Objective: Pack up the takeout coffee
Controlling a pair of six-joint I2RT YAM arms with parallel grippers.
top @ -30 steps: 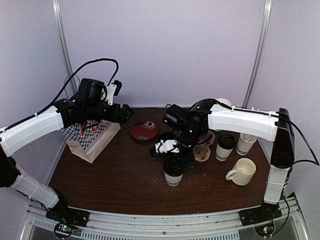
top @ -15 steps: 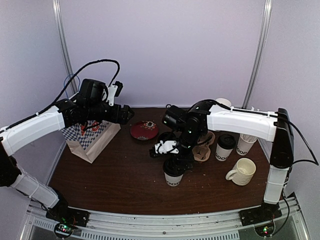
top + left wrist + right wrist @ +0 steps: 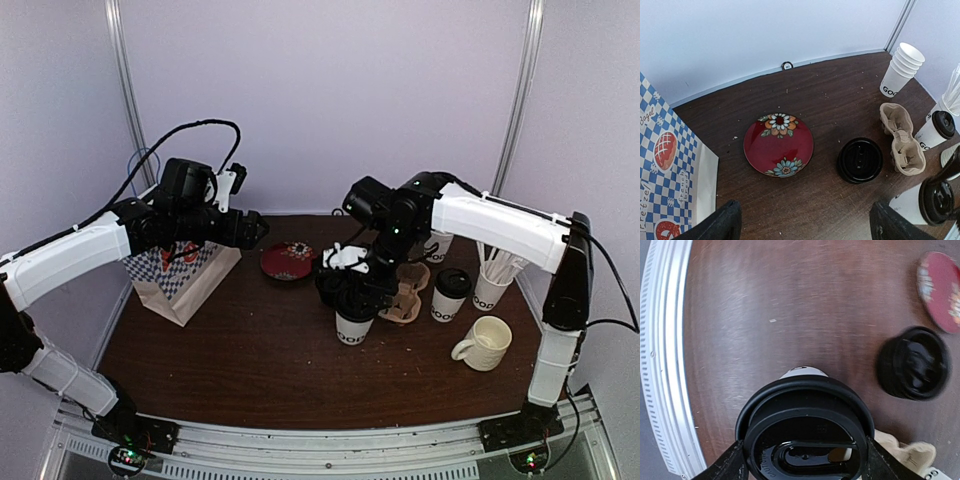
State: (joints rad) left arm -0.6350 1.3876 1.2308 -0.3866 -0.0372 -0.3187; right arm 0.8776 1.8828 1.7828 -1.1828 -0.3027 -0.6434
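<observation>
the right hand [image 3: 802, 456] is clamped on the lidded cup [image 3: 350, 327] at mid table. the carrier [image 3: 902, 145] lies just to its right, long axis running away from the bases, nearer the right arm. the left hand [image 3: 805, 227] hangs apart, well off. count: two lidded cups, the second cup [image 3: 449, 295] beyond the carrier; one carrier; one stack of loose lids [image 3: 860, 160].
</observation>
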